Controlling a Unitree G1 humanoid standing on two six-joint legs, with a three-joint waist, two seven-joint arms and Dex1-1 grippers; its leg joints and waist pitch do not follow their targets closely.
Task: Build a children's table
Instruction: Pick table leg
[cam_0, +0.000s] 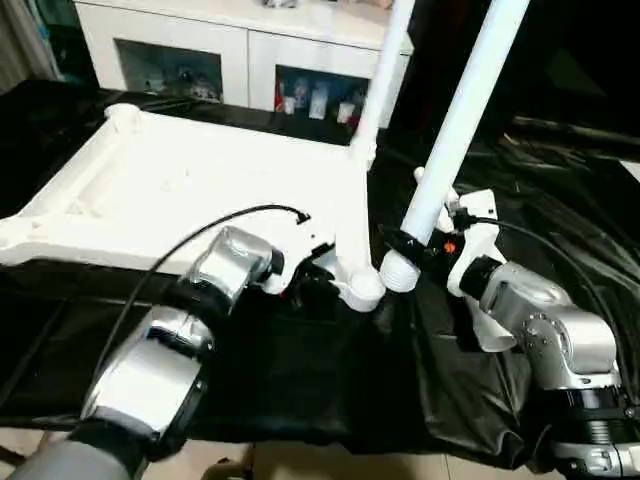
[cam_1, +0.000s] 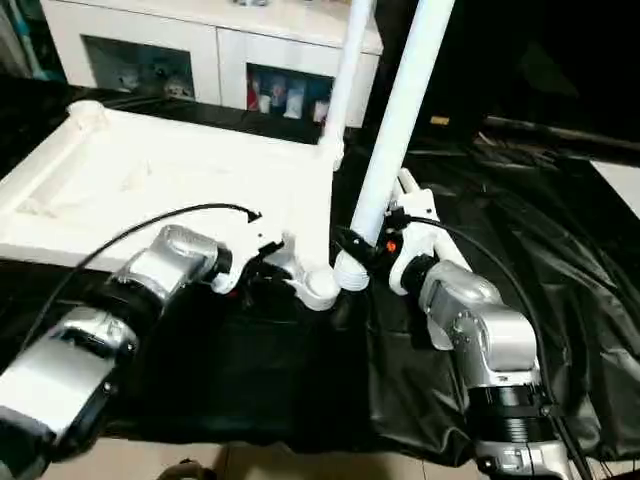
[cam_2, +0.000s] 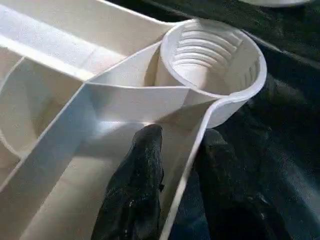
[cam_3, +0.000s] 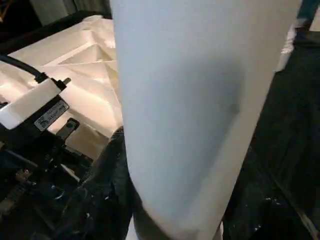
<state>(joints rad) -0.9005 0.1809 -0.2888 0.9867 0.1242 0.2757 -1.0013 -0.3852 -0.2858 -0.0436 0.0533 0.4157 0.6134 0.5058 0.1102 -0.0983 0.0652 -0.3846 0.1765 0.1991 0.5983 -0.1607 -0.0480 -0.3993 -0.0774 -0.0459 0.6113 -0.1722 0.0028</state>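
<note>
left gripper: forearm angled in from near left, fingers pinching rim wall of upturned children's table beside near-right corner socket | right gripper: clamped low on loose leg, tilted, foot just beside that socket, seemingly not inserted | far-right leg upright | black cloth beneath; white cabinet beyond

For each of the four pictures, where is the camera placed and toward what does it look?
Left eye: on the head, looking down at the upturned table top; both silver forearms show.
Right eye: beside it, same scene; right gripper holds a leg.
Left wrist: along the left gripper, fingers astride the rim by the empty corner socket.
Right wrist: close against the held leg.
Shared: both eye views show the near corner socket.
</note>
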